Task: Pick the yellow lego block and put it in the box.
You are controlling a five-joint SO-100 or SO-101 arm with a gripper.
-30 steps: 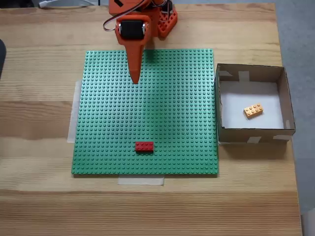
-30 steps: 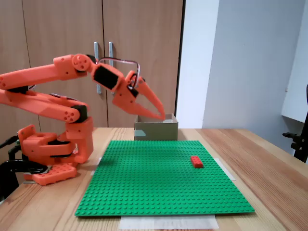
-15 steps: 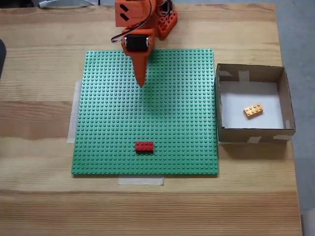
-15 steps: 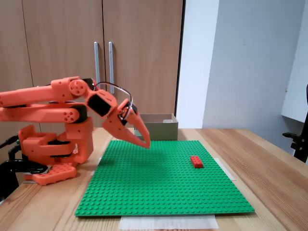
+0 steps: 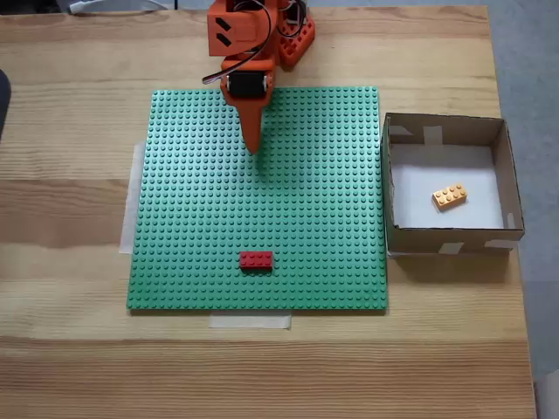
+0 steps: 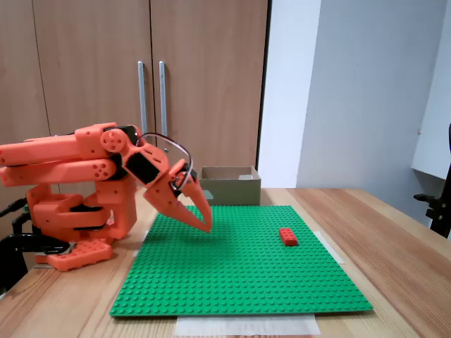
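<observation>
Yellow lego block (image 5: 449, 196): one, lying inside the box (image 5: 507, 166)
Red brick (image 5: 256, 259): one, sitting on green baseplate (image 5: 332, 175)
Gripper (image 5: 253, 148): one, hanging empty, jaws pressed together

Arm folded low over its base, wrist pitched downward. Hand (image 5: 254, 147) (image 6: 205, 225) empty, fingers closed together, tips pointing down and forward.

1 yellow lego block (image 5: 449, 196), 1 red brick (image 5: 256, 259), 1 box (image 5: 507, 166), 1 baseplate (image 5: 306, 175)

No text, label, brand, number or sign can be read anywhere.
</observation>
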